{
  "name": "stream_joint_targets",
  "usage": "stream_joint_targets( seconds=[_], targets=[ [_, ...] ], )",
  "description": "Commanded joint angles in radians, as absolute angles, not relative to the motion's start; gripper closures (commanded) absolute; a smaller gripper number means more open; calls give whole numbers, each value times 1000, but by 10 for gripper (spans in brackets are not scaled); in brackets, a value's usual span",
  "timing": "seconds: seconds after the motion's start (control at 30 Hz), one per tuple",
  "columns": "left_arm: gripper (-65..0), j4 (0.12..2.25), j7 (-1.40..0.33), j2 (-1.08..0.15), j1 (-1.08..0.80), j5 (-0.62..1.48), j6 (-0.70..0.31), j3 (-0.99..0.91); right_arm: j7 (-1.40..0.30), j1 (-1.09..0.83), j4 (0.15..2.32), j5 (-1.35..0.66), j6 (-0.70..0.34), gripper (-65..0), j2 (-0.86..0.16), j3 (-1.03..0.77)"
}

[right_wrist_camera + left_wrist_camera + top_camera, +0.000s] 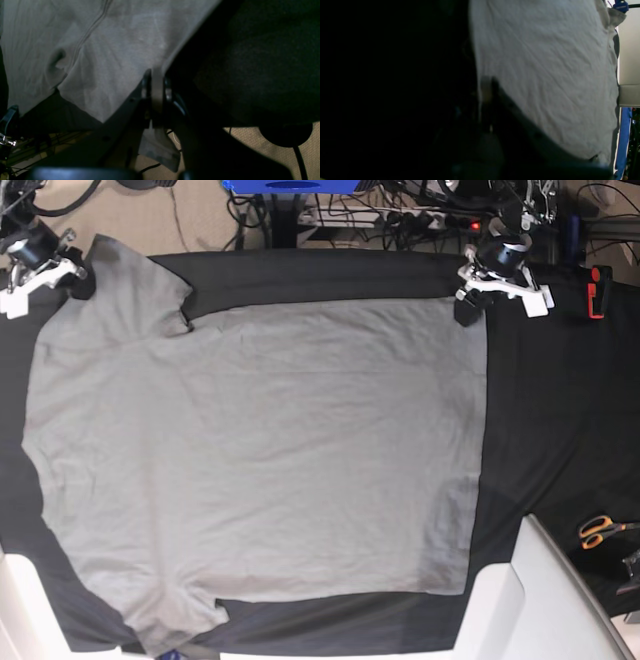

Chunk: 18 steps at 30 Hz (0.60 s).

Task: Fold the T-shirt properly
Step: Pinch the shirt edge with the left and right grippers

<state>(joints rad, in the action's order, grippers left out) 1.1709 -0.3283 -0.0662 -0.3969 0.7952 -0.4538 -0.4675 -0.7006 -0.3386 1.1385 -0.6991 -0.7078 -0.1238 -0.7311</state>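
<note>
T-shirt [260, 450]: grey, spread flat and mostly smooth over the black cloth [560, 420] on the desk, sleeves toward the base view's left, hem edge on its right. Light wrinkles only, no fold made yet by the look of it.

Left gripper [468, 302] sits at the far hem corner, jaws closing on the T-shirt; its wrist view shows the fingers at the fabric's edge. Right gripper [80, 280] is at the far sleeve, clamped on the T-shirt, with grey cloth squeezed between the jaws in the right wrist view [157, 90].

Handling guess: light, soft, zero stiffness. It'll sag and drag between the two grip points, so the lift should keep the far edge taut. Cotton on cloth probably has enough friction that the near half stays put. Corners and seams are the sane places to hold, and both are being taken that way.

Around it: scissors [600, 530] on the desk well clear to the right, a red thing [598, 290] near the left arm, white bins [530, 600] at the near edge, cables behind the desk.
</note>
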Motion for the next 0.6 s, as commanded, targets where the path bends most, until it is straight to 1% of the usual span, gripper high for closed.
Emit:
stream_joint_targets(
  seconds=[0.0,0.17,0.3,0.4,0.57],
  targets=[
    [0,1167,-378,-65,-409,757,-427,-464,-734,-346,1142,-659,-698,-6,-131,-720],
    [0,1191,-380,-67,-415,759,-427,-464,-742,-351,1173,-661,-698,-6,-131,-696],
    [0,1251,-384,-67,-432,759,-427,-464,-837,-318,1237,-661,-698,-6,-134,-704],
    [0,1291,-470,-67,-424,760,-424,-475,-894,-275,1248,-661,-698,-6,-157,-705],
    [0,1351,-553,-67,-384,759,-423,-475,-903,-229,1250,-661,-698,-6,-177,-705]
  ],
)
